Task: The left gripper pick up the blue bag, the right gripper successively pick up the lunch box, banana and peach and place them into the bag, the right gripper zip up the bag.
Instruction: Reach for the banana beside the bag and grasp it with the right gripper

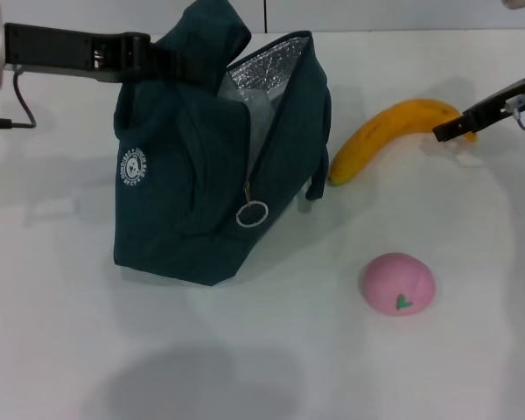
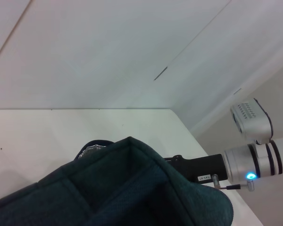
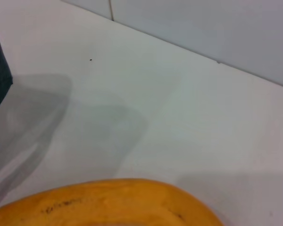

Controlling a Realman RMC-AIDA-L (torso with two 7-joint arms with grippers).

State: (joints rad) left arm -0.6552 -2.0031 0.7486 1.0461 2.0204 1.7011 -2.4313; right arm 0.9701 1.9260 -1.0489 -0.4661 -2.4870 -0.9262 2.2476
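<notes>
While the dark teal-blue fabric lunch bag (image 1: 192,175) stands in the upper left-centre of the head view, the left gripper (image 1: 171,63), a black two-finger claw on a silver arm, reaches in from the upper left edge and pinches the bag's raised top edge (image 1: 212,35). This grip apparently holds the bag upright and keeps its mouth spread, so that the silver foil lining (image 1: 262,79) faces up for loading. The zip is undone, and its ring pull (image 1: 252,213) hangs at the lower end of the opening.

The right gripper (image 1: 455,129), a black claw, enters from the upper right edge and sits at the far end of the curved yellow-orange banana (image 1: 394,136), which lies on the white table (image 1: 70,350) just right of the bag. Whether its jaws are spread or closed on the fruit cannot be told. The right wrist view shows the banana skin filling its near edge, consistent with an approach to grasp.

The pink dome-shaped toy peach (image 1: 397,283), bearing a small green leaf mark, rests on the table at lower right, well apart from the bag. No lunch box is visible on the table; it may already be inside.

A small white round logo (image 1: 132,166) is printed on the bag's side; its lettering is too small to read.
</notes>
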